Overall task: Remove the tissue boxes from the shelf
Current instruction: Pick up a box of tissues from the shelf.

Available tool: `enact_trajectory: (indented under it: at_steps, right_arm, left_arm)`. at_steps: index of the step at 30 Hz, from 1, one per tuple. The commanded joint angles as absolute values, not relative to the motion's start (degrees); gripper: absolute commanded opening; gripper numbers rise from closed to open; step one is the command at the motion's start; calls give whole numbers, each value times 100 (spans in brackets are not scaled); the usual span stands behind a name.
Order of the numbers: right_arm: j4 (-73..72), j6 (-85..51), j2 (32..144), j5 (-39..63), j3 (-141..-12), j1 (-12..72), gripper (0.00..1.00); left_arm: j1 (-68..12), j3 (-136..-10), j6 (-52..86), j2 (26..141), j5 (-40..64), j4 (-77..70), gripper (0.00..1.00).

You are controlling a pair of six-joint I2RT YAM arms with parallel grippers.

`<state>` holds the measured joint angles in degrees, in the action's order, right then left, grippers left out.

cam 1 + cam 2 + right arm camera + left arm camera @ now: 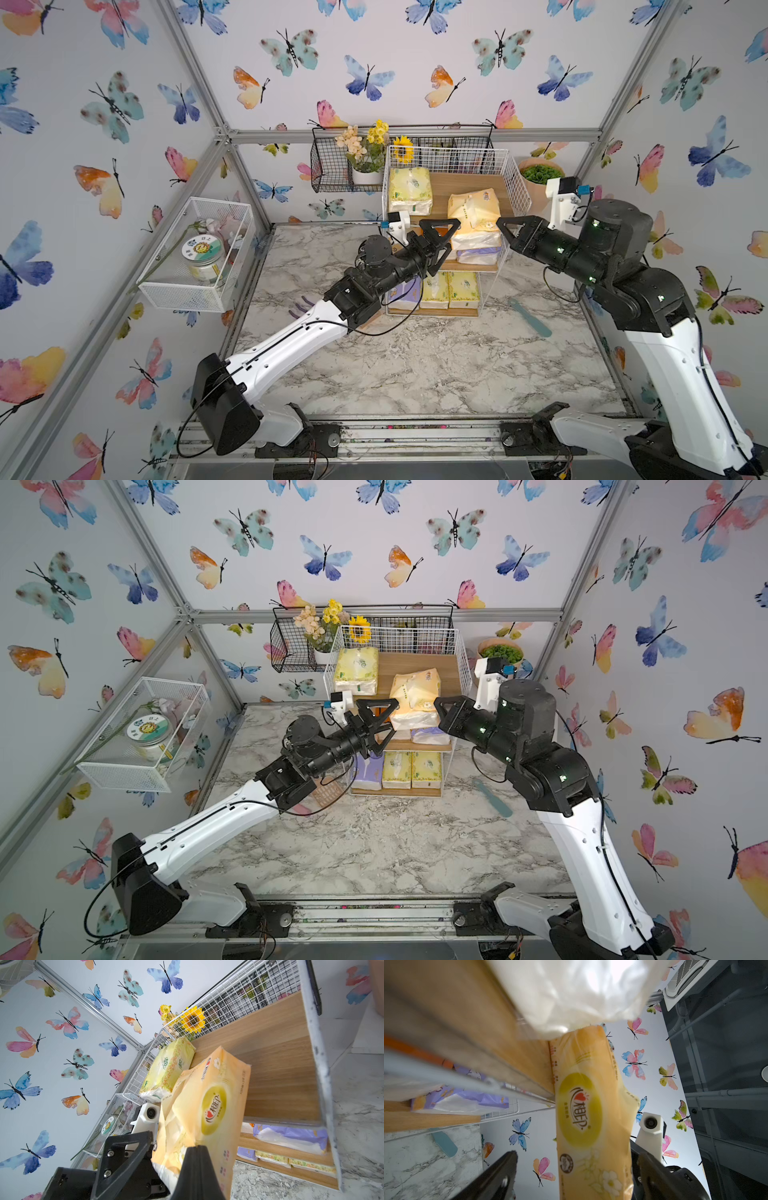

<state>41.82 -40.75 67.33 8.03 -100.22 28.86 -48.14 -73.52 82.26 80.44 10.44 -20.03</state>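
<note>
Black fingers of the left gripper (577, 1154) stand spread either side of the peach-orange pack (473, 210), which tilts out over the front of the shelf (469, 183) at its top tier. The right gripper (197, 1148) is pinched together on the wrapper (holding it, I judge). The left should close squarely across the soft middle before the right lets go.

Shelf (473, 180): three-tier white wire rack, light wooden boards, upright.
Top tier: pale yellow-green pack (409, 190) flat at back left. Peach-orange pack (473, 210) tilted and skewed, whitish end overhanging front edge.
Middle tier: lilac pack (478, 255) at right, partly hidden.
Bottom tier, side by side: bottom lilac pack (401, 293) at left, centre yellow-green pack (434, 289), right yellow-green pack (463, 286).
</note>
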Motion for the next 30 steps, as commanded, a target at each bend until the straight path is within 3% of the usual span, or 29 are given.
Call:
enact_trajectory:
  at_steps: [1, 15, 18, 22, 30]
  right_arm:
    - [4314, -4130, 6625, 976, -9946, 2909, 1]
    - [4438, -4207, 6595, 1028, -9818, 2909, 3]
    - [4497, -4217, 6574, 1004, -9832, 2909, 20]
    - [4626, -4258, 6411, 849, -9812, 2909, 48]
    - [4229, -4807, 5592, 805, -8931, 2909, 76]
  left_arm:
    - [-4855, -7486, 8407, 8168, 1158, -2433, 85]
    - [-4956, -7523, 8293, 8165, 1081, -2568, 28]
    - [-4990, -7493, 8135, 8089, 1000, -2496, 21]
    - [-5049, -7347, 7855, 7892, 917, -2470, 20]
    - [-5196, -6406, 7189, 7095, 1035, -2783, 18]
